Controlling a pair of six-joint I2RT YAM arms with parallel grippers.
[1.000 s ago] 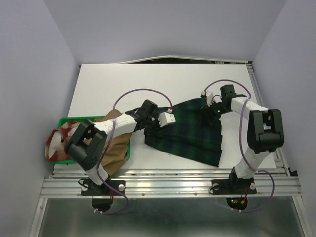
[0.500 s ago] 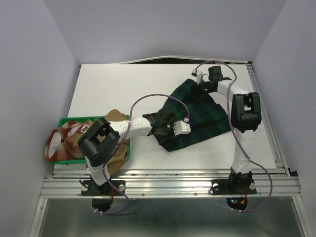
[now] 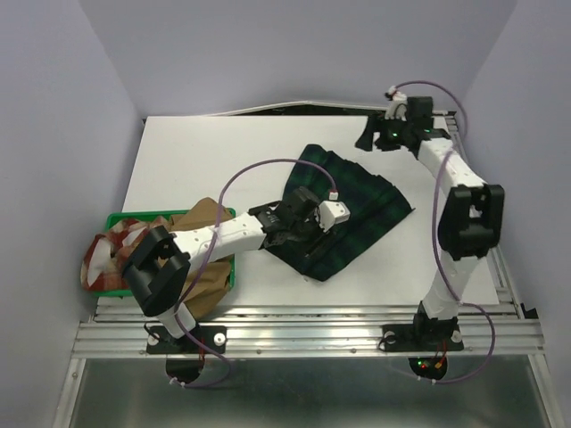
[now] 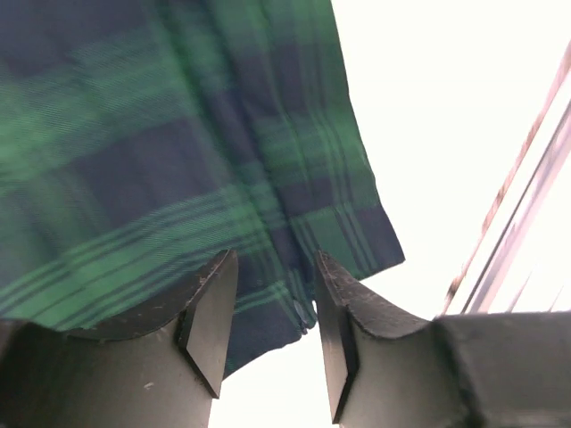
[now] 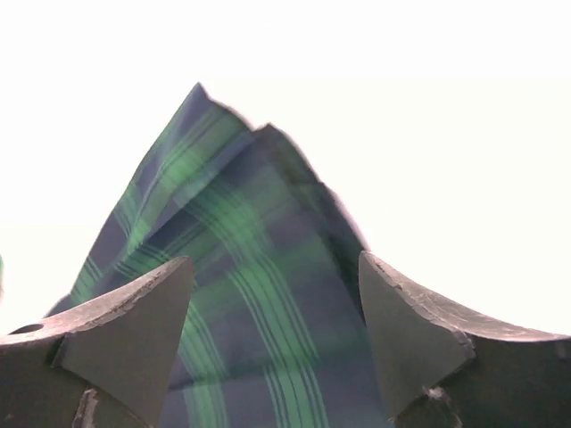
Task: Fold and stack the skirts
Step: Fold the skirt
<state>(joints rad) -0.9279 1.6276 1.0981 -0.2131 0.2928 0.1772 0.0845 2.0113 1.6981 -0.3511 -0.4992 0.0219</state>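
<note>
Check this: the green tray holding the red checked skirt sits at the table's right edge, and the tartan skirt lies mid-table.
Wrong side: the top external view shows the green tray at the table's left edge. The rest holds.

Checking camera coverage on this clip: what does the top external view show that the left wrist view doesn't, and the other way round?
Only the top external view shows the tan-brown skirt and the red-and-cream checked skirt at the green tray on the left. It also shows most of the outline of the tartan skirt, and the right gripper near the table's far edge.

Only the left wrist view shows the left gripper with its fingers apart and a hem corner of the cloth beyond the gap.

Both views show the tartan skirt lying on the white table.
</note>
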